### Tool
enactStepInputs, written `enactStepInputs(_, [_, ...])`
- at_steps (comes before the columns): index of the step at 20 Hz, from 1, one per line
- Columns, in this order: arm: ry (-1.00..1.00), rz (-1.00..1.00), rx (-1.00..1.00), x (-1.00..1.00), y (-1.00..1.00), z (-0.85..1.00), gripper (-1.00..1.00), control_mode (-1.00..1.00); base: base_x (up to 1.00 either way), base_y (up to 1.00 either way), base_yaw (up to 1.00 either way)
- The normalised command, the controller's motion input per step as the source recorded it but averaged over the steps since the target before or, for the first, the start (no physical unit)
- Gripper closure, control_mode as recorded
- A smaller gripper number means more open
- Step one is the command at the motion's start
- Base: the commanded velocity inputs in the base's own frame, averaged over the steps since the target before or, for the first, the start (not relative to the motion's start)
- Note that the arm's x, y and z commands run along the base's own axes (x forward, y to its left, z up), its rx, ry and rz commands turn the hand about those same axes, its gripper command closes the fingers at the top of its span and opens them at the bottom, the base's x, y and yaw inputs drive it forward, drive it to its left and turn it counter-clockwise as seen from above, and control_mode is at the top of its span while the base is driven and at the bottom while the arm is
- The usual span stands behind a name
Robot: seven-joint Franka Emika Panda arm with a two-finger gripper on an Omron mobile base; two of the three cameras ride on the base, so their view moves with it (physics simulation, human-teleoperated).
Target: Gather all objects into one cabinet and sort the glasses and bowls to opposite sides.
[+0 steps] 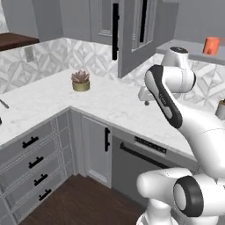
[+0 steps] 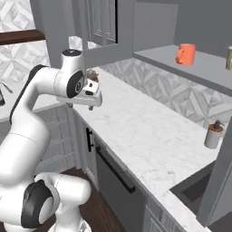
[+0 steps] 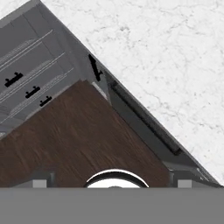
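Arm shell: glossy white, rounded tube segments, smooth and unmarked.
Joints: dark grey to black bands and round caps between the white links; a black disc sits on the top joint.
Elbow cover: long black curved strip along one link.
Base: bulbous white housing with a large dark ring joint.
Gripper: small white block body with pale grey fingers, a dark patch on its face.

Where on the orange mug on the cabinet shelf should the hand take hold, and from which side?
Probably the orange mug is best held across its upright body, coming level from the shelf's open front. Its handle points left in the right base view, so the front is free.
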Motion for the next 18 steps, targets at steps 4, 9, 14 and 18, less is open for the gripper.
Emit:
enactStepInputs(4, [0.0,0.0,0.0,0.0,0.0,0.0,-1.0,1.0,-0.21,0.16,0.41])
enactStepInputs(9, [0.0,0.0,0.0,0.0,0.0,0.0,-1.0,1.0,-0.03,0.22,0.47])
enactStepInputs(14, [0.0,0.0,0.0,0.0,0.0,0.0,-1.0,1.0,-0.02,0.23,0.49])
enactStepInputs(18, [0.0,0.0,0.0,0.0,0.0,0.0,-1.0,1.0,0.0,0.21,0.5])
